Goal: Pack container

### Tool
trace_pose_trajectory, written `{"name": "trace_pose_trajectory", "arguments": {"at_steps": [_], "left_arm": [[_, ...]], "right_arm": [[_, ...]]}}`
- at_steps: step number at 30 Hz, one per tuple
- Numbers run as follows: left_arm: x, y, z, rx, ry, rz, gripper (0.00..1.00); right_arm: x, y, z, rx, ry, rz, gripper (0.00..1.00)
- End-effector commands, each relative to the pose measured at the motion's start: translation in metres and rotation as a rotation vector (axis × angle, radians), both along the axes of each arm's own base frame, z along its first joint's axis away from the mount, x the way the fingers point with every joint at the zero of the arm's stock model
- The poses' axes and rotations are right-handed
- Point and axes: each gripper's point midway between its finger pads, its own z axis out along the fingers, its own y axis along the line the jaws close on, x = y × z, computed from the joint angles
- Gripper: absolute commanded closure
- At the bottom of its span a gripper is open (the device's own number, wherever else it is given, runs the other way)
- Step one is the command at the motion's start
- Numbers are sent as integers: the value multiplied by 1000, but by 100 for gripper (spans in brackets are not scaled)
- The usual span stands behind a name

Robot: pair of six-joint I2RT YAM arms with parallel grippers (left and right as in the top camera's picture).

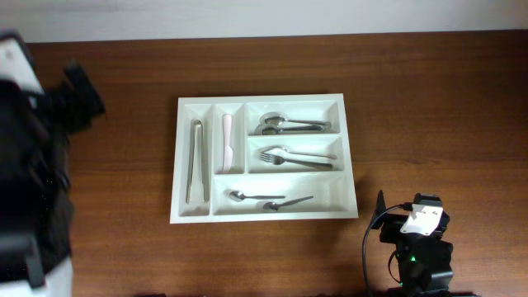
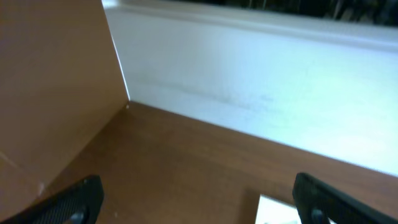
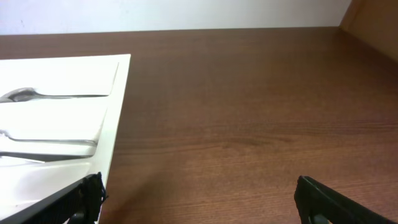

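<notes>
The container (image 1: 350, 157), a white tray with five compartments, lies mid-table. It holds metal tongs (image 1: 197, 161), a pale utensil (image 1: 227, 142), spoons (image 1: 285, 125), forks (image 1: 294, 155) and small spoons (image 1: 269, 199). My left gripper (image 2: 199, 204) is open over bare wood, back from the tray's corner (image 2: 277, 213), with nothing between its fingers (image 2: 76, 202). My right gripper (image 3: 199, 200) is open too, empty, just right of the tray's rim (image 3: 117, 118). A spoon (image 3: 28, 94) and a fork (image 3: 46, 144) show inside the tray.
The left arm (image 1: 37, 165) fills the table's left edge. The right arm (image 1: 419, 243) sits at the front right. A white wall (image 2: 261, 68) runs behind the table, and a brown panel (image 2: 56, 81) stands at the far left corner.
</notes>
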Motion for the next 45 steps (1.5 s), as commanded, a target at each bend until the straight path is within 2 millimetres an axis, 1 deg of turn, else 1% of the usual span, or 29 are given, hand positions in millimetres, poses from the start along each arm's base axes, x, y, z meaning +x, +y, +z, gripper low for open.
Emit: {"name": "trace_pose_trajectory", "arguments": {"at_steps": [1,3,6,10,15,19,23,30,34,42,45], "left_arm": [[-19,-4,-41,3,20,-13,1],[-34,-5,-64,2,33,-12,1],[-57,-7,-104,-2,72,-13,1],[-75,-8,-150,-4,87,-13,1],[-81,-9,-194,-9,12,-9,1],[-83,-9,-220,-6,-46,-9,1],[-89,-10,-247,-5,-58,-9,1],[-94,-15,-282,-12,-72,-39,1],[-94,-17,-297,-18,-58,-51,1],[-91,-21,-313,-18,-61,-67,1],[-89,-24,-312,-16,-70,-79,1]], "right_arm": [[0,-2,-1,10,-6,-15,1],[0,-2,-1,11,-6,-15,1],[0,-2,-1,10,-6,-15,1],[0,-2,-2,10,-6,-15,1],[0,-2,-1,10,-6,-15,1],[0,-2,-1,10,-6,-15,1],[0,-2,-1,10,-6,-15,1],[0,-2,-1,10,-6,-15,1],[0,-2,-1,10,-6,-15,1],[0,-2,-2,11,-6,-15,1],[0,-2,-1,10,-6,-15,1]]}}
